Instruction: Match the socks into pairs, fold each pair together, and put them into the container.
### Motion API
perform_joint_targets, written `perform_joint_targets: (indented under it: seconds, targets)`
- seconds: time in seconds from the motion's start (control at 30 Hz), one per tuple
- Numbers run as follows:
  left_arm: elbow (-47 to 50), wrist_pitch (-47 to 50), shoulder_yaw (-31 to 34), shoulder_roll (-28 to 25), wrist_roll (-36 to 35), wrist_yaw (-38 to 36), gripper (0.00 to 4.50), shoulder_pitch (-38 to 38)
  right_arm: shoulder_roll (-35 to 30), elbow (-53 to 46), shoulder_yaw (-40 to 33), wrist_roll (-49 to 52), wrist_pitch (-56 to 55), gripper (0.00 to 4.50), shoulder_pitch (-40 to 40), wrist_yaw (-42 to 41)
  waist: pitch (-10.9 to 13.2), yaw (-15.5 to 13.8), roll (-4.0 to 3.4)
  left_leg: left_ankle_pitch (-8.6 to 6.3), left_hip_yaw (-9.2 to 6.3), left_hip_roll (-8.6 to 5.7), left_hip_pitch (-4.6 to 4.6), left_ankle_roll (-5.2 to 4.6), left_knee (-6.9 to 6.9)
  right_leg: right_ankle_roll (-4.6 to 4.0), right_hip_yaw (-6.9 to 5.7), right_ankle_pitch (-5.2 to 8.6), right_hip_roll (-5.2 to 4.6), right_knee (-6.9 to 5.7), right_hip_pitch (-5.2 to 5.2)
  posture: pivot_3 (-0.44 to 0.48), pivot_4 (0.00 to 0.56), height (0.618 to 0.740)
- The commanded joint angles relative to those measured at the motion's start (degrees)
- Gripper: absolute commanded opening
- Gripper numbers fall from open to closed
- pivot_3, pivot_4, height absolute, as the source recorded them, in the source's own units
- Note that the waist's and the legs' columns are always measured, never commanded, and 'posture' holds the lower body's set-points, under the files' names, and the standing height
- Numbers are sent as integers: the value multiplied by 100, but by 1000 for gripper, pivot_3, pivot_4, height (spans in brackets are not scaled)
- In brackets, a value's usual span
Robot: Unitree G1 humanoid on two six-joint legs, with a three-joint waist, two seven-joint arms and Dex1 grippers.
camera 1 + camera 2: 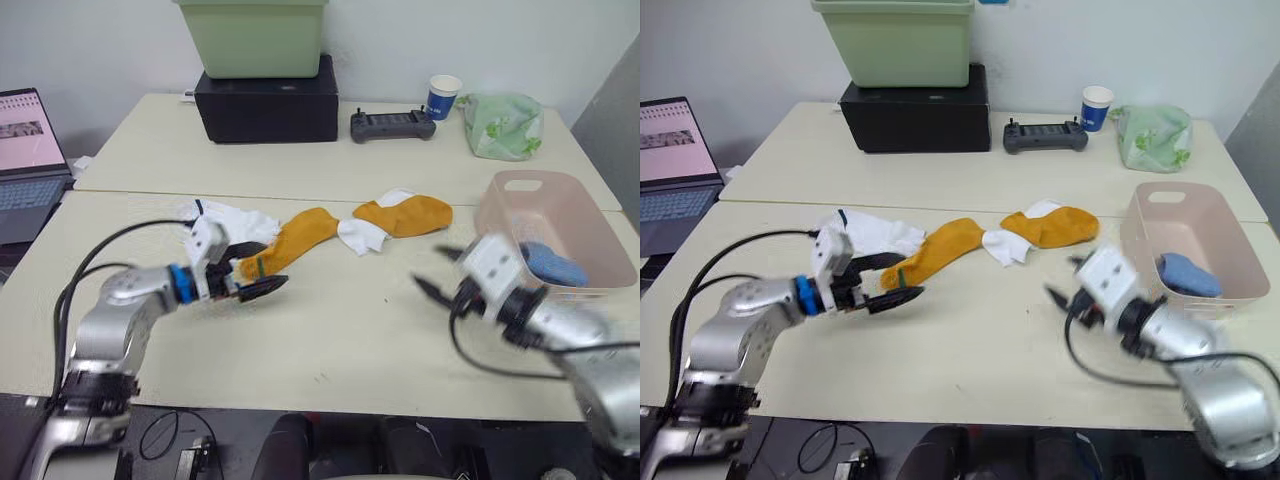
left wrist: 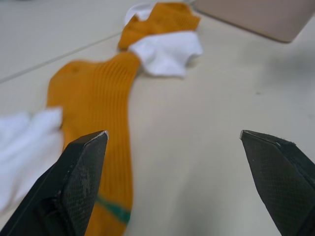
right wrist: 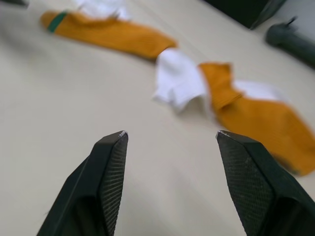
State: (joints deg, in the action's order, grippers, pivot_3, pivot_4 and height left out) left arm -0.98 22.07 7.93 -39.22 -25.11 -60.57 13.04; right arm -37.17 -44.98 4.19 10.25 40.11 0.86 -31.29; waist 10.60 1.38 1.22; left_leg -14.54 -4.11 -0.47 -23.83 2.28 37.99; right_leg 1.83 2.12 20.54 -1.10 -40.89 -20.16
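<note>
**Both hands open over the bench, four socks still lying loose**

The left hand [image 1: 262, 270] hangs low over the bench [image 1: 340, 340] with its two black fingers spread apart and nothing between them. Just ahead of its fingertips lies the near mustard-orange sock [image 1: 292, 241], stretched out lengthways, its green mark at the cuff end closest to the hand. One fingertip [image 2: 83, 162] sits over the edge of that sock in the left wrist view; whether it touches cannot be told. Just beside the hand, on its outer side, lies a white sock [image 1: 235, 221] with a dark blue mark, meeting the side of the orange one.

Beyond the toe of the near orange sock lies a second white sock [image 1: 362, 235], and past that the second mustard-orange sock [image 1: 412, 214], the two touching.

The right hand [image 1: 438, 270] is also open, fingers wide apart and empty, held above bare bench. The chain of socks lies ahead of it, well apart from its tips. Just beside this hand, on its outer side, stands the pale pink basket [image 1: 600, 225], with light blue socks [image 1: 551, 265] lying inside at the near end.

Behind the socks, far from both hands: a green tub [image 1: 252, 35] on a black box [image 1: 268, 105], a black controller [image 1: 392, 125], a paper cup [image 1: 444, 97] and a green-and-white cloth bundle [image 1: 502, 126]. A laptop [image 1: 30, 160] stands off to the left hand's outer side.
</note>
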Motion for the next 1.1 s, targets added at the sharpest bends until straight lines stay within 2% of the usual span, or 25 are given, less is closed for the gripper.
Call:
perform_joint_targets:
  seconds: [0.03,0.07,0.23,0.4,0.5,0.6,0.8,1.0,1.03,1.1]
  targets:
    - [196,-266,303,-198,-57,-88,4500,-219,14,-431,83,220,-157,4237,96,-157,0,15,0,0,-1,0,1,0,-1,-4,-2,-5,1,0,-1,0,150,720]
    - [168,-328,303,-235,-16,-117,4500,-261,25,-468,103,285,-115,4491,108,-195,0,23,0,0,-1,2,6,0,-1,-4,-3,-5,2,-3,2,0,150,720]
    - [-243,-1052,77,-250,547,86,4500,-77,-38,-555,201,326,54,4491,2,-173,-1,26,-1,0,-8,4,6,0,-5,-4,-10,-5,6,-4,1,0,150,720]
    - [-1058,-1717,-618,68,1448,490,4500,575,-203,-465,433,145,143,4491,-175,-187,-1,5,0,0,-8,2,5,0,-4,-4,-12,-5,6,-2,1,0,150,720]
    - [-1383,-1923,-971,205,1764,494,4500,812,-222,-452,496,143,163,4491,-212,-171,-2,20,2,0,-8,1,1,-1,-3,-4,-12,-5,6,-1,0,0,150,720]
    - [-1672,-2202,-1132,117,2095,607,3904,882,-238,-439,504,103,139,4500,-195,-143,-2,51,1,-1,-6,3,-1,-1,-5,-3,-9,-5,8,0,-5,0,150,720]
    - [-2077,-2293,-1238,-65,2272,534,2054,926,-168,-370,529,21,104,4500,-291,-72,-5,56,-2,0,-8,5,13,-1,-5,-4,-11,-5,10,-14,1,0,150,720]
    - [-1499,-1882,-1280,-319,2046,176,257,601,-98,-288,532,68,119,4500,-460,-127,-8,102,-7,0,-8,11,14,-1,-5,-4,-8,-5,16,-15,-1,0,150,720]
    - [-1272,-1810,-1267,-376,1890,-17,24,481,-82,-277,531,84,129,4500,-499,-137,-8,122,-7,0,-8,11,14,-1,-6,-4,-7,-5,16,-15,0,0,150,720]
    - [-623,-1533,-1258,-571,1473,-510,24,143,-51,-264,546,136,159,4500,-592,-180,-10,155,-11,-1,-8,13,14,-1,-8,-5,-6,-4,17,-14,-2,0,150,720]
